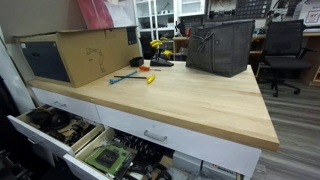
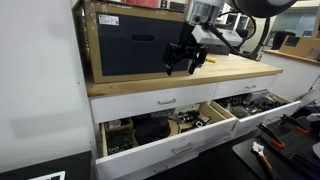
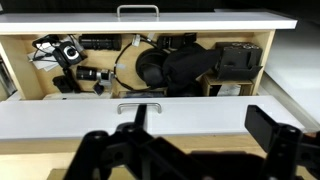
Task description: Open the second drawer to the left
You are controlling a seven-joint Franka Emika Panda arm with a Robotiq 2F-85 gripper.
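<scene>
the tool (image 2: 184, 66) hangs empty with its jaws spread wide; in the wrist view we see its dark fingers (image 3: 264, 128) well apart at the bottom edge. below it the second drawer (image 3: 70, 122) stands open, on the left under the worktop (image 2: 245, 66), its white front and small silver handle (image 3: 140, 107) facing us. inside, between pale wooden walls, we find jumbled black parts (image 3: 165, 68) and cables, with a black box (image 3: 238, 58) in the compartment at one end. the shallow drawer (image 3: 200, 20) above it is closed. in an exterior view the same open drawer (image 1: 28, 131) shows its black contents, and the drawer just beside it (image 1: 75, 163) is open too, holding green circuit boards (image 1: 105, 158). the arm (image 2: 208, 30) reaches in from above the worktop, its wrist bent so the tool points down in front of the cardboard box (image 2: 130, 40), above the second drawer (image 2: 150, 152) and clear of its handle.
</scene>
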